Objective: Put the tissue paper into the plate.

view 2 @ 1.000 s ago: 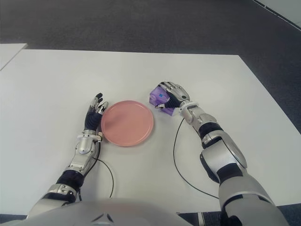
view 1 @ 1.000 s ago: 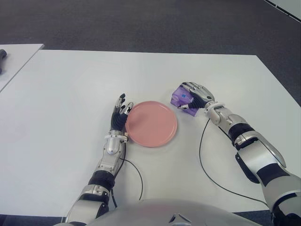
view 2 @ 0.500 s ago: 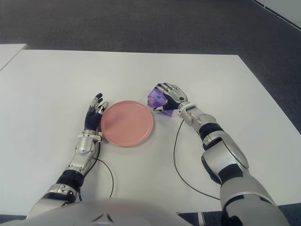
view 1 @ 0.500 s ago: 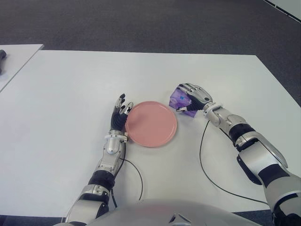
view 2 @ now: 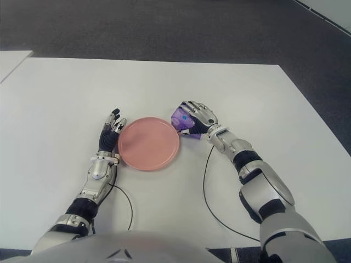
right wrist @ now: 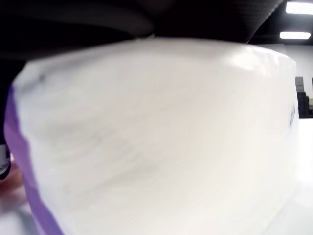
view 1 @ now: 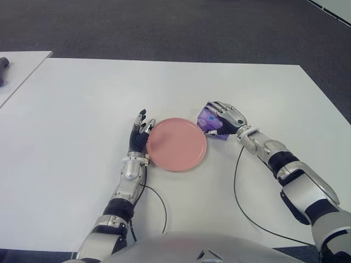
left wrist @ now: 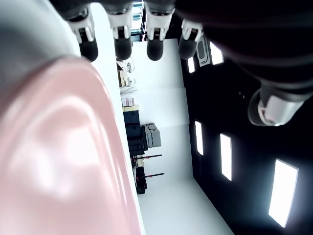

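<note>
Two hands flanking pink plate (view 1: 176,143): right hand (view 1: 225,116) open around purple tissue pack (view 1: 209,118) at rim, left hand (view 1: 139,133) fingers spread opposite.

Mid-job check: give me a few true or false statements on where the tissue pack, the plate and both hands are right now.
1. The right hand is open at the purple tissue pack. True.
2. The tissue pack lies inside the pink plate. False: it is just off the plate's right rim, by the open right hand.
3. The left hand shows at the plate's left edge, fingers extended. True.
4. The left hand holds the tissue pack. False: it holds nothing.
5. The plate holds nothing. True.
</note>
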